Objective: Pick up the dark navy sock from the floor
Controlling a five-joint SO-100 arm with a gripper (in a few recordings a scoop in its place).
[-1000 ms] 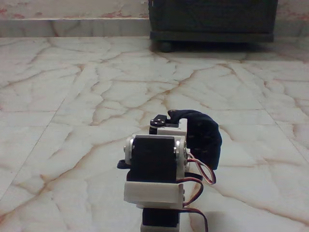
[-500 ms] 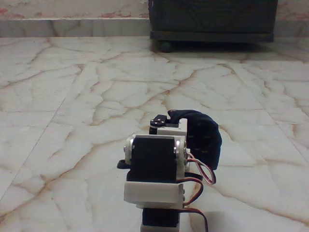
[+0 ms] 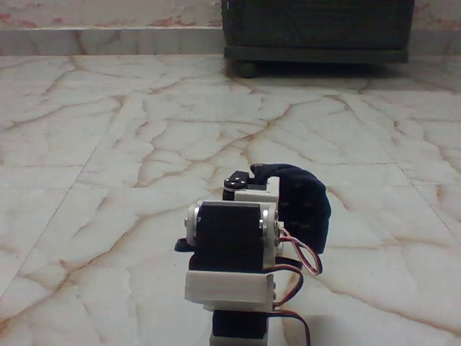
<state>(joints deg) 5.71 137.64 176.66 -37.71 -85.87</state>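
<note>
The dark navy sock point(image 3: 304, 205) hangs in a limp arc to the right of the arm, its upper end pinched at the gripper point(image 3: 250, 182) and its lower end drooping toward the floor point(image 3: 108, 158). My gripper sits just beyond the arm's black servo and white bracket point(image 3: 229, 234), which hide most of its fingers. The gripper is shut on the sock's upper end. The glossy cream marble floor with reddish-brown veins spreads all around.
A dark cabinet on a small round foot point(image 3: 317, 32) stands at the back right against the wall skirting point(image 3: 108, 40). Red and black servo wires point(image 3: 302, 263) loop out at the arm's right side. Open tiles lie to the left and ahead.
</note>
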